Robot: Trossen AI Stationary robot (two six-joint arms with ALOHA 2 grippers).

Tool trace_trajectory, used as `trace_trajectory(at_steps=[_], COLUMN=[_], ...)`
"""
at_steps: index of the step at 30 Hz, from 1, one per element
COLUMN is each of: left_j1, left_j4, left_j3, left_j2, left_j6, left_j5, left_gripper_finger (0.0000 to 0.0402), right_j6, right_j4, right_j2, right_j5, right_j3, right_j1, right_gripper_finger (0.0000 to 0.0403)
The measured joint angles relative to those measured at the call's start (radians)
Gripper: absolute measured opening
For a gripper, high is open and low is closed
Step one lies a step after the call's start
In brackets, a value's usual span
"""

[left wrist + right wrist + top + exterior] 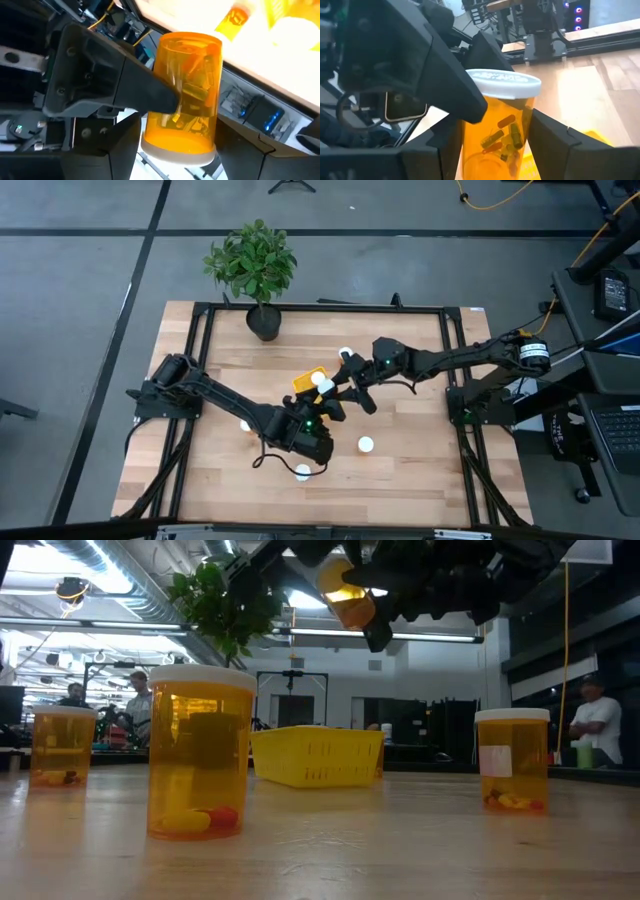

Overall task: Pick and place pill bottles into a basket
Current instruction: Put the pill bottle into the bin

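Observation:
One orange pill bottle (350, 595) with a white cap is held high above the table, over the yellow basket (318, 755). Both grippers are on it. My left gripper (180, 150) comes from the near left and my right gripper (495, 150) from the right. They meet by the basket (308, 380) in the high view. Other pill bottles stand upright on their bases on the wood: one near the front (200, 750), one at the left (62, 745), one at the right (512, 760). My left gripper is part open at the bottle's cap end (150, 142), not pinching it. The bottle is clear of the table and tilted, its cap toward my left wrist. My right gripper pinches the same bottle's orange body (470, 145) below the cap, between its two fingers and across the bottle. The cap (502, 82) points away from my right wrist. One left finger (445, 85) lies against the bottle just under the cap.
A potted green plant (255, 270) stands at the table's far edge. White caps of loose bottles show at the near right (366, 445), the near middle (302, 472), the left (245, 425) and the far side (345, 352). People stand in the room behind the table.

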Motion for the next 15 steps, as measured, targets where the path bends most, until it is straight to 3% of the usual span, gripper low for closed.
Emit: trace_trajectory(at_steps=[5,15], left_j1=[-0.017,-0.074], left_j4=[0.015,-0.038], left_j3=[0.000,0.000], left_j2=[-0.017,-0.043], left_j6=[-0.012,-0.206], left_j5=[0.014,0.015], left_gripper_finger=[0.0235,0.0235], right_j6=[-0.014,-0.082], right_j4=[-0.004,-0.017], right_j2=[-0.002,0.002], right_j5=[-0.031,-0.033], right_j3=[0.000,-0.001], right_j1=[0.000,-0.003], right_gripper_finger=[0.0196,0.0196])
